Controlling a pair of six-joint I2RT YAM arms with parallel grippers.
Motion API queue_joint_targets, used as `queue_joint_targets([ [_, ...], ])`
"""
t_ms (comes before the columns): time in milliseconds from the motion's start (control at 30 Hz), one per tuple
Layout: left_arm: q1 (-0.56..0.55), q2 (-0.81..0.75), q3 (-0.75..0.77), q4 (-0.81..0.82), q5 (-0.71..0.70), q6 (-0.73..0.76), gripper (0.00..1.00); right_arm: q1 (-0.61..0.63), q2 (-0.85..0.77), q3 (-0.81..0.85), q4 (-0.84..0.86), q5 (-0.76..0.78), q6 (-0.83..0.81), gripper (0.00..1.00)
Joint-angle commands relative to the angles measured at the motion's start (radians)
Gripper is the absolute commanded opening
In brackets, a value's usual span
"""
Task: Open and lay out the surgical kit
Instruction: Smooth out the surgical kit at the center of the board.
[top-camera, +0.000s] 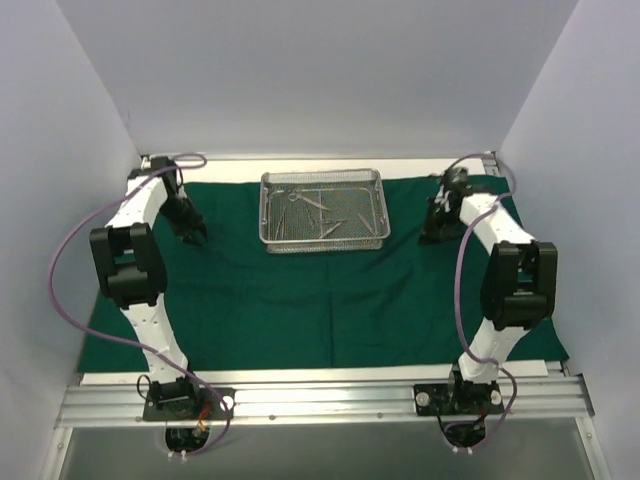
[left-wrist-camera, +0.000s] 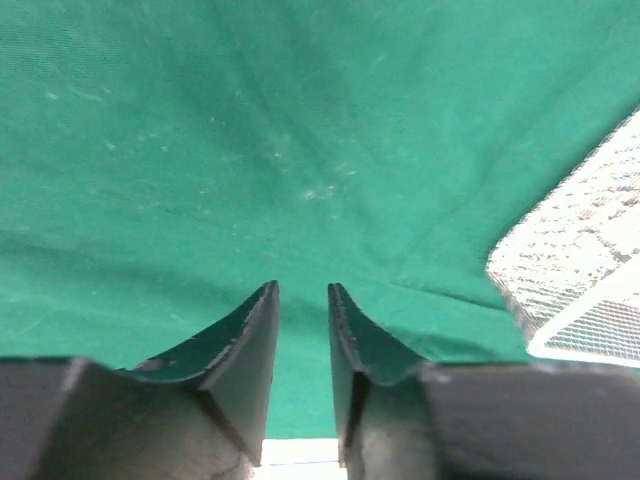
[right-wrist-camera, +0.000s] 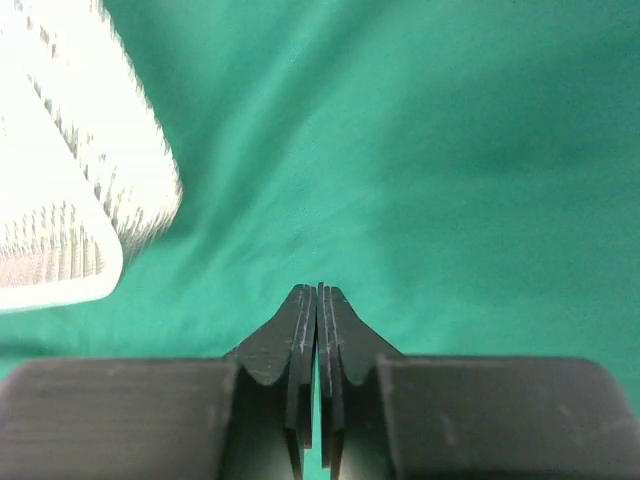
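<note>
A dark green cloth (top-camera: 300, 300) lies spread flat over the table (top-camera: 300, 375), with a silver mesh tray (top-camera: 325, 243) sitting on it at the far centre. Several slim steel instruments (top-camera: 310, 205) lie loosely crossed inside the tray. The left gripper (top-camera: 195, 238) points down at the cloth's far left part, well apart from the tray. In the left wrist view its jaws stand slightly spread, with a narrow gap and only cloth (left-wrist-camera: 300, 150) showing between them, and a corner of the tray (left-wrist-camera: 580, 270) shows at the right edge. The right gripper (top-camera: 432, 235) hangs over the cloth's far right part, beside the tray's right end. In the right wrist view its jaws are pressed together with nothing seen between them, and the tray (right-wrist-camera: 70, 200) appears blurred at upper left. Whether either gripper touches the cloth cannot be told.
</note>
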Motion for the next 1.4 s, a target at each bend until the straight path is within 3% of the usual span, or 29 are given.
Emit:
queue_joint_targets([
  [0, -0.005, 0.000, -0.109, 0.098, 0.042, -0.008, 0.33, 0.083, -0.017, -0.120, 0.044, -0.083, -0.002, 0.00],
  [200, -0.003, 0.061, -0.201, 0.124, 0.042, -0.045, 0.28, 0.094, -0.010, -0.310, 0.130, -0.065, 0.060, 0.00],
  [533, 0.013, 0.043, -0.282, 0.099, 0.002, -0.047, 0.24, 0.100, -0.080, -0.421, -0.050, -0.014, 0.045, 0.01],
  [700, 0.012, -0.103, -0.292, 0.087, -0.067, -0.028, 0.27, 0.125, -0.201, -0.337, -0.111, -0.023, 0.019, 0.03],
  [867, -0.014, -0.166, -0.223, 0.109, -0.092, -0.007, 0.34, 0.220, -0.183, -0.190, -0.084, -0.078, -0.004, 0.03],
  [1100, -0.016, -0.008, -0.160, 0.161, -0.044, -0.001, 0.35, 0.413, -0.058, -0.248, 0.081, -0.118, 0.036, 0.00],
  [1367, 0.029, 0.168, -0.066, 0.139, -0.003, -0.011, 0.34, 0.540, -0.004, -0.364, 0.041, -0.105, 0.048, 0.00],
])
